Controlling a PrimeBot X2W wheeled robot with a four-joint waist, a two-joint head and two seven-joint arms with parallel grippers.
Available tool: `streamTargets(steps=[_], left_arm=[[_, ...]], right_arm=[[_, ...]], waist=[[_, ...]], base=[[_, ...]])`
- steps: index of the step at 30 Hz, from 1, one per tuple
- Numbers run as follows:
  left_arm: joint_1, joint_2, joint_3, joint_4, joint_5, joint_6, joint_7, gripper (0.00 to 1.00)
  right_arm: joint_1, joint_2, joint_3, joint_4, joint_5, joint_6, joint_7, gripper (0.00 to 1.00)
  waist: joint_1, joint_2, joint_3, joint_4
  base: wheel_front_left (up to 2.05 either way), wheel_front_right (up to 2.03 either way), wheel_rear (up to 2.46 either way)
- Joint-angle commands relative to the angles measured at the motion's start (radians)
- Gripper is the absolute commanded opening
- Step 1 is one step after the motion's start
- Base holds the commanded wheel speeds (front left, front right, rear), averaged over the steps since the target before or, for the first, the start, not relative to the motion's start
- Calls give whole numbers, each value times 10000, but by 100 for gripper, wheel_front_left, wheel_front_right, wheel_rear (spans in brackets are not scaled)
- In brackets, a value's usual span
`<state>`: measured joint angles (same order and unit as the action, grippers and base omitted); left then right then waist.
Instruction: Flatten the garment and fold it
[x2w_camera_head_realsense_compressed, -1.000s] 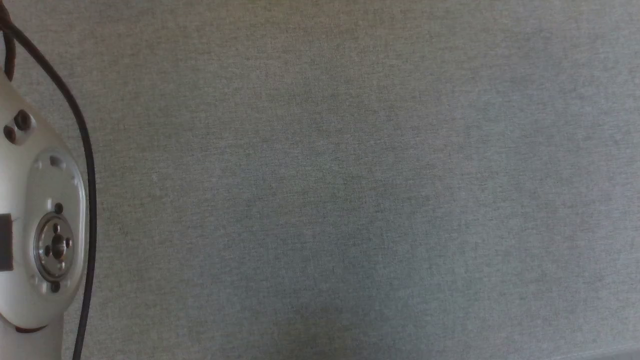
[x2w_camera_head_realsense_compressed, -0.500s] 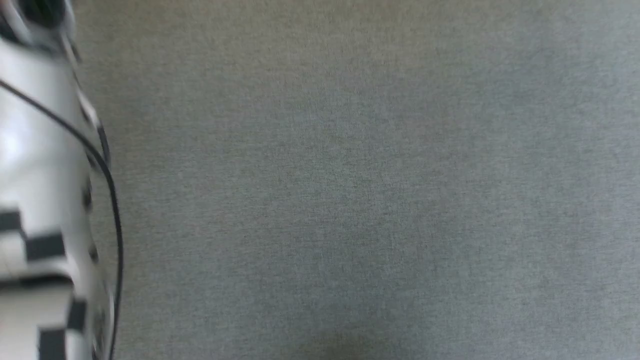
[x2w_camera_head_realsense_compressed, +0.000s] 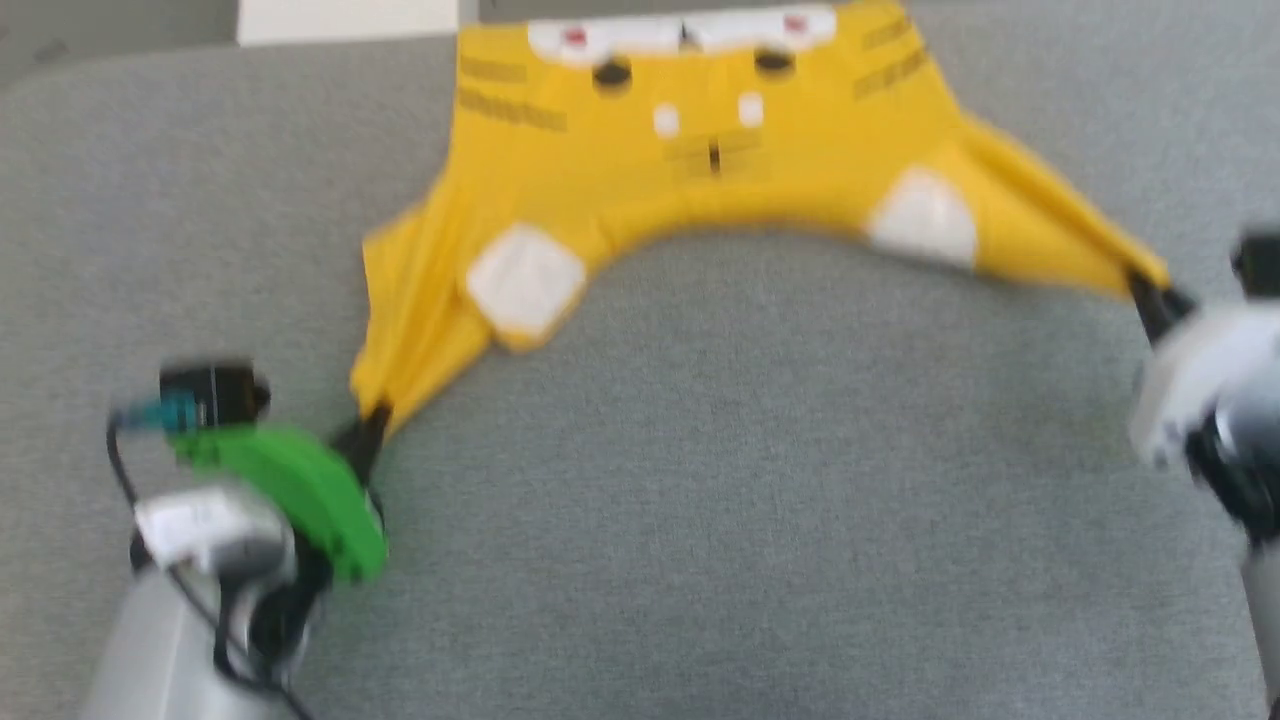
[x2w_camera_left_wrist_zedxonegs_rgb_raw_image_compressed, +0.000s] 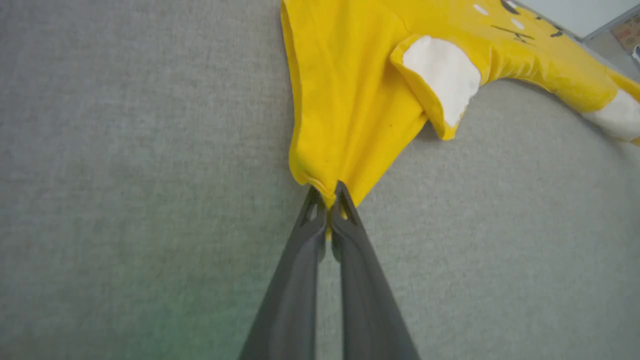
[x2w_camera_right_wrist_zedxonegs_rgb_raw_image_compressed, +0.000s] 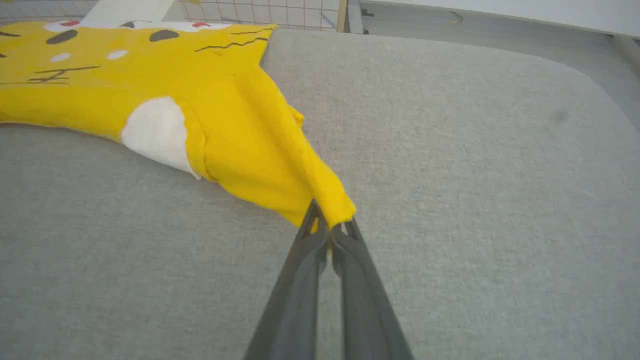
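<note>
The yellow T-shirt (x2w_camera_head_realsense_compressed: 700, 150) lies print-up across the far part of the grey table, its animal face toward the far edge and its white sleeve patches toward me. My left gripper (x2w_camera_head_realsense_compressed: 368, 425) is shut on the shirt's left corner (x2w_camera_left_wrist_zedxonegs_rgb_raw_image_compressed: 330, 192), which is pulled to a point. At the right, my right gripper (x2w_camera_head_realsense_compressed: 1150, 290) is shut on the other corner (x2w_camera_right_wrist_zedxonegs_rgb_raw_image_compressed: 334, 220). The cloth (x2w_camera_right_wrist_zedxonegs_rgb_raw_image_compressed: 240, 135) between them sags in an arc on the table (x2w_camera_head_realsense_compressed: 700, 500). The shirt's far part goes over the table's far edge.
Grey fabric covers the table (x2w_camera_right_wrist_zedxonegs_rgb_raw_image_compressed: 475, 150), whose rounded far corner and edge (x2w_camera_right_wrist_zedxonegs_rgb_raw_image_compressed: 590, 85) show in the right wrist view. A wire grid (x2w_camera_right_wrist_zedxonegs_rgb_raw_image_compressed: 260, 11) and a pale board (x2w_camera_head_realsense_compressed: 345, 18) stand beyond the far edge.
The head camera has swung: earlier it showed bare grey cloth and a pale arm part at left; now it shows the shirt and both grippers. The frames do not show whether the shirt moved.
</note>
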<state>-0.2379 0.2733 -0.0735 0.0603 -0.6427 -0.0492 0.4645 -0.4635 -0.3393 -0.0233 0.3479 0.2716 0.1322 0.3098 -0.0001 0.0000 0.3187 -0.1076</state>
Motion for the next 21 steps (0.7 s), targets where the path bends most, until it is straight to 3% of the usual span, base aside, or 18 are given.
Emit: streamTargets(steps=[1,3,13,21], left_arm=[[619,37,106,-297,-67,215,47,0],[2034,-180,390,-1060,-275,720,30,0],[4279,-394,684,-2313,-264,1509,22,0],[5541,-462,863,-2730,-163,2019,78,0]], right_arm=[[607,55,-391,-381,-71,-15,211,0],[2178,492,-1539,-1485,-341,-15,956,0],[5139,1931,-3679,-4258,-1161,-15,3367,0],[6470,2777,-4740,-4932,-1689,-15,4284,0]], waist=[[1,0,-834,270],[1,0,-1279,386],[1,0,-1881,627],[1,0,-2081,634]], base=[[0,0,0],[0,0,0],[0,0,0],[0,0,0]])
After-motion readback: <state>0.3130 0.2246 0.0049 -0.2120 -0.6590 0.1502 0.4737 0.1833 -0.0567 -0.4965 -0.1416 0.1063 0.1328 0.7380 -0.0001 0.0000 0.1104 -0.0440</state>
